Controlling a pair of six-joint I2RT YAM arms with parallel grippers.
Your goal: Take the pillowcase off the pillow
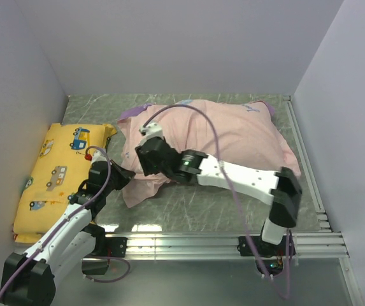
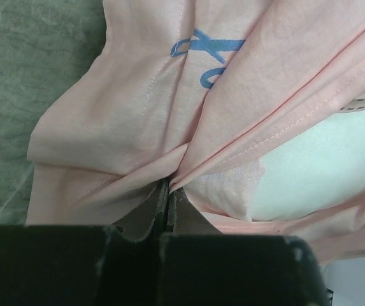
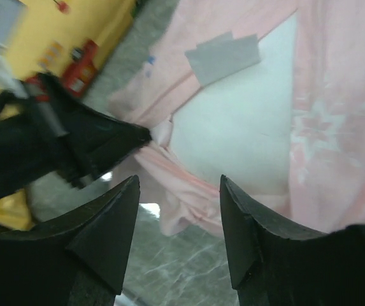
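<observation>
My left pincer (image 2: pixel 168 191) is clamped shut on a fold of the pale pink pillowcase (image 1: pixel 233 137), at the open end nearest the yellow pillow (image 1: pixel 55 172). My right pincer (image 3: pixel 179 182) hangs open over that opening, gripping nothing. The white pillow (image 3: pixel 233 140) shows inside the case, which lies on the desk (image 1: pixel 201 204) just beside the yellow pillow.

Bare table (image 1: pixel 188 207) lies open along the near edge, in front of the pillowcase (image 1: pixel 233 131). Yellow pillow (image 1: pixel 55 172) blocks the left side; right arm (image 1: pixel 239 178) spans the centre.
</observation>
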